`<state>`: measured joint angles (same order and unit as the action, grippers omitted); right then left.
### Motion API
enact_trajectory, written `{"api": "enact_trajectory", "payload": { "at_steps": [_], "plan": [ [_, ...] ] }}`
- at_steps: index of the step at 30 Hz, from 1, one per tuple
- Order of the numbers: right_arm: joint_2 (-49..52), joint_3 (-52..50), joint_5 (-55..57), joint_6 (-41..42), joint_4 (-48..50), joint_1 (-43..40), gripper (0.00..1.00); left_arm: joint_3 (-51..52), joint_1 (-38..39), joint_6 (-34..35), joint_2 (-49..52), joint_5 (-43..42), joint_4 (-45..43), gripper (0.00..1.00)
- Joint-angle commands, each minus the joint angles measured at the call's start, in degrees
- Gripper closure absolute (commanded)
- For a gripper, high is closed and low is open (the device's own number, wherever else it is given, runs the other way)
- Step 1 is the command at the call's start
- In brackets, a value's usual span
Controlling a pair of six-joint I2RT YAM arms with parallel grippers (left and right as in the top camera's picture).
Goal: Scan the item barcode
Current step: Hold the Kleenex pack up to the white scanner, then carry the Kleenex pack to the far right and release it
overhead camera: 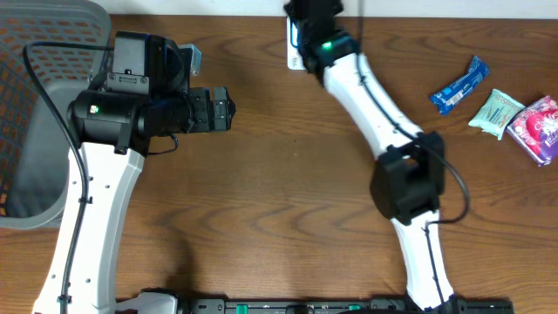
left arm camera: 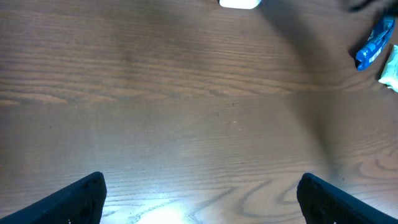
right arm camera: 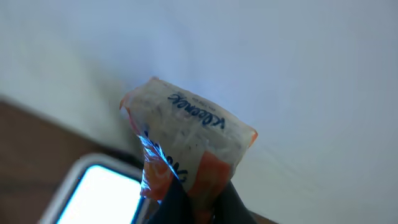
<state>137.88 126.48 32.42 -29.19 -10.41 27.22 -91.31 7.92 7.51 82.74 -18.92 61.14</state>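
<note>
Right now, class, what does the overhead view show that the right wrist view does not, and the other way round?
Only overhead: the basket, the left arm, and three packets lying at the table's right: blue, green and pink.
Only right wrist: the tissue pack pinched in the right gripper, with its printed name readable.
Both: the white scanner and the wooden table.

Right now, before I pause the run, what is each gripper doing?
Left gripper: open, empty.
Right gripper: shut on the tissue pack.
</note>
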Motion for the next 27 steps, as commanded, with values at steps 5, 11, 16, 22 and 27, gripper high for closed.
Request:
{"api": "enact_trajectory", "payload": {
  "at_steps": [5,11,16,22,27],
  "plan": [
    [3.74,-0.09,6.4,-8.17,-1.11,1.44,0.99,0.11,-0.13,0.09,0.11,0.52,0.09,0.02],
    [-0.66,0.83,8.48,6.75,-6.51,-1.57,0.99,0.11,-0.13,0.09,0.11,0.52,0.09,0.02],
    [-8.33,0.85,0.76,27.61,-22.62,-13.99,0.99,0.11,-0.15,0.09,0.11,0.52,0.11,0.02],
    [-10.8,0.85,0.0,41.0,-40.79,-29.07,0.99,0.11,-0.13,0.09,0.11,0.52,0.09,0.02],
    [-9.31,0.52,-4.42,42.84,-48.46,-38.36,0.99,0.11,-0.13,0.09,0.11,0.52,0.11,0.02]
  ]
}}
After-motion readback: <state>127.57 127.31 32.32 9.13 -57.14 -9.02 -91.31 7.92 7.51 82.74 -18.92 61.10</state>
